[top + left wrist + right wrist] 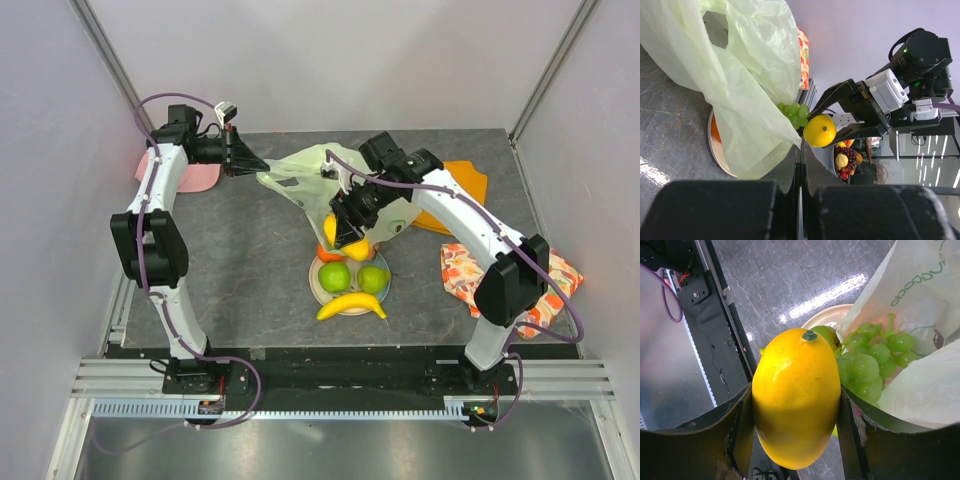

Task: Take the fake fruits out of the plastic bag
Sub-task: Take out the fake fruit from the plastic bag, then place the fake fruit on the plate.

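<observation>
plastic bag (300, 172): pale yellow-green, translucent, crinkly. Far corner is pinched up by left hand (262, 166), rest sags down to the plate (314, 285). Yellow mango (796, 397) is clamped in right hand (795, 410), off the table by the bag mouth. Green grapes (867, 362) bulge out at the mouth. On plate: green apple (335, 275), green pear (373, 279), banana (350, 307) across near rim, orange (325, 253) at the bag's edge.

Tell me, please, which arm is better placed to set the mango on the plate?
Right: the right jaws clamp the mango close to the plate, while the left jaws are shut on the bag farther back.
</observation>
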Available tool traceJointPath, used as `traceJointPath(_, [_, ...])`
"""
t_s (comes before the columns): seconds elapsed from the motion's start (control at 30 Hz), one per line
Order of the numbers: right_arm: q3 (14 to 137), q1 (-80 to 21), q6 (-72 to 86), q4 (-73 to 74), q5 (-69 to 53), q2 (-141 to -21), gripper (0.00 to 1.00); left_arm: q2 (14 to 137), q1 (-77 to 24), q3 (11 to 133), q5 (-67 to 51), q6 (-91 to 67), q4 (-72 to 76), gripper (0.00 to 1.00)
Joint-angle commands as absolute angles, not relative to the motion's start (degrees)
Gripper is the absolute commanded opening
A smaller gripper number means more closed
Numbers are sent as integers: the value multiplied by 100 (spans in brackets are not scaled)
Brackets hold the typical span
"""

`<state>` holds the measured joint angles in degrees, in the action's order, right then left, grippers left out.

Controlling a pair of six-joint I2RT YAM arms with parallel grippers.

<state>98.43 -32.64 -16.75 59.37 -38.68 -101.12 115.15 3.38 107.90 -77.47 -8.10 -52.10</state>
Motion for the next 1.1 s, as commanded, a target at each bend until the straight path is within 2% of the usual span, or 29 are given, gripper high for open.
traceJointPath(0.0, [10615, -3252, -1608, 6038, -4236, -9975, 42, 11074, 334, 10784, -7743, -835, -5133, 2])
traceJointPath(0.37, [12489, -3270, -1152, 6609, -4412, -9984, 41, 11153, 325, 10916, -7690, -817, -5142, 2])
traceJointPath(0.7, [11321, -3305, -1467, 7145, -5044, -9677, 41, 11136, 334, 11004, -7647, -817, -5150, 2])
traceJointPath(1.07, [9853, -3121, -1029, 6979, -5098, -10230, 41, 11400, 334, 11162, -7550, -756, -5203, 2])
